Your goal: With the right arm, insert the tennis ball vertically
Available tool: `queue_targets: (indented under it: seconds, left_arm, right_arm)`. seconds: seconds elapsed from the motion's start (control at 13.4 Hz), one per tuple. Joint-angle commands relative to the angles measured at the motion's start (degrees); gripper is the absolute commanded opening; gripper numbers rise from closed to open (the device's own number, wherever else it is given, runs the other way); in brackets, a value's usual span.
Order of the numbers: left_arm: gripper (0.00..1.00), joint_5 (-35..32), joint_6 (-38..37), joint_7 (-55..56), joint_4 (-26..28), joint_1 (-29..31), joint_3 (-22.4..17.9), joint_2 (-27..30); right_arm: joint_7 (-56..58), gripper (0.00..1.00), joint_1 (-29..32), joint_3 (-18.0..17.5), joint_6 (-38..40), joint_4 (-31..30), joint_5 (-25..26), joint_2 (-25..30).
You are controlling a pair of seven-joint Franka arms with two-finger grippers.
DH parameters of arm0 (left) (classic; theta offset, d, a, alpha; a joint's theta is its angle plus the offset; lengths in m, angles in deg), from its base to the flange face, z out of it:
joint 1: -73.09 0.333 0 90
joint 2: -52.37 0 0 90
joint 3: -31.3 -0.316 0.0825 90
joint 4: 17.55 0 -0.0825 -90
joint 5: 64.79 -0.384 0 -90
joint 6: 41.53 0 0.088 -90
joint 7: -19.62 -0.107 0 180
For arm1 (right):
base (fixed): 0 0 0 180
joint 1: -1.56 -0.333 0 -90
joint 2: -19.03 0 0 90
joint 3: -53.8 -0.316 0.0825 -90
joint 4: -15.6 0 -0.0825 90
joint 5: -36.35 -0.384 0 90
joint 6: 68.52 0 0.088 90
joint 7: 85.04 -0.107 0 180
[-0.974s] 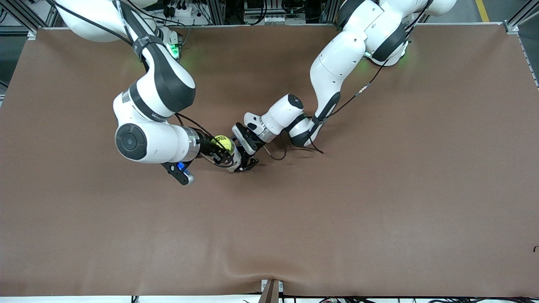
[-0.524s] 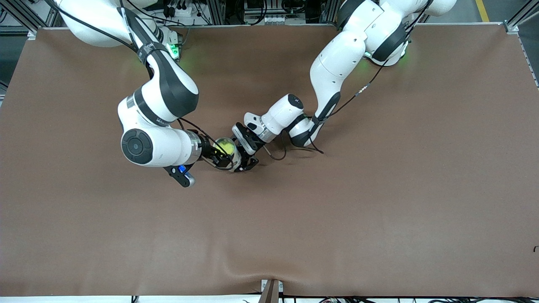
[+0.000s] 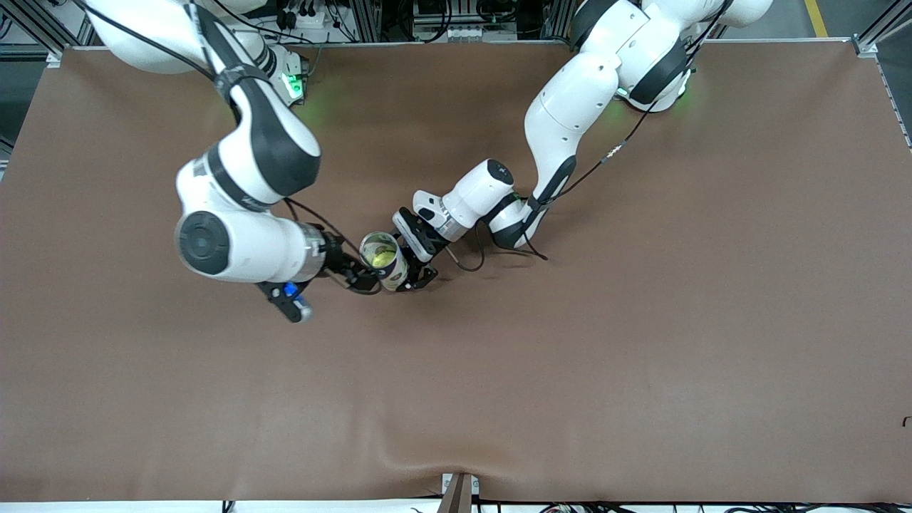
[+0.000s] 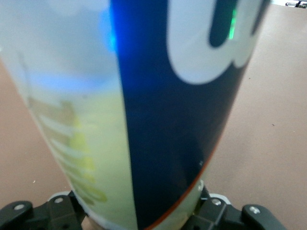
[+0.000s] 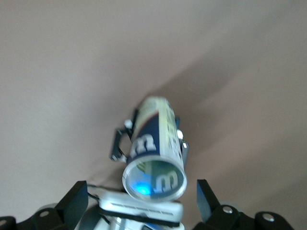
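The tennis ball [image 3: 382, 256] sits down inside the clear can [image 3: 382, 261], which stands upright on the brown counter [image 3: 641, 342], pinched by the left claw [image 3: 417, 274]. The right claw [image 3: 358, 276], fingers spread and empty, hangs just beside the can's rim. To finish well, lift the right claw straight up without brushing the rim, the left arm steadying the can
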Motion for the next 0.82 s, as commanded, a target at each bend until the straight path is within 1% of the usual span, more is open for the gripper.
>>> queue_targets:
  seconds: [0.0, 0.15, 0.22, 0.37, 0.52, 0.6, 0.67, 0.75]
  left_arm:
    - [0.84, 1.1, 0.9, 0.3, -0.6, -0.7, -0.6, -0.8]
    - [0.84, 1.1, 0.9, 0.3, -0.7, -0.8, -0.6, -0.8]
    - [0.84, 1.1, 0.9, 0.3, -0.7, -0.8, -0.6, -0.8]
    - [0.84, 1.1, 0.9, 0.3, -0.6, -0.7, -0.6, -0.8]
    - [0.84, 1.1, 0.9, 0.3, -0.5, -0.8, -0.6, -0.8]
    - [0.84, 1.1, 0.9, 0.3, -0.4, -0.8, -0.7, -0.8]
    - [0.84, 1.1, 0.9, 0.3, -0.4, -0.8, -0.7, -0.8]
    - [0.84, 1.1, 0.9, 0.3, -0.4, -0.7, -0.6, -0.8]
  right_arm:
    - [7.3, 1.0, 5.4, -0.4, -0.9, 3.5, 3.2, 0.3]
    - [15.0, 1.0, 7.3, -0.3, -5.6, 3.3, 5.0, 0.1]
    - [18.9, 1.0, 8.5, 0.5, -6.3, 3.3, 6.6, 0.0]
    - [28.1, 1.0, 9.9, 1.3, -6.3, 3.5, 9.9, 0.6]
    - [33.0, 1.0, 11.3, 2.3, -6.0, 3.8, 10.8, 1.0]
    - [34.3, 1.0, 12.2, 2.2, -5.5, 3.8, 11.1, 2.5]
    - [37.2, 1.0, 12.1, 2.4, -5.0, 3.8, 14.1, 4.2]
    - [42.6, 1.0, 11.8, 2.0, -2.7, 3.8, 19.2, 5.5]
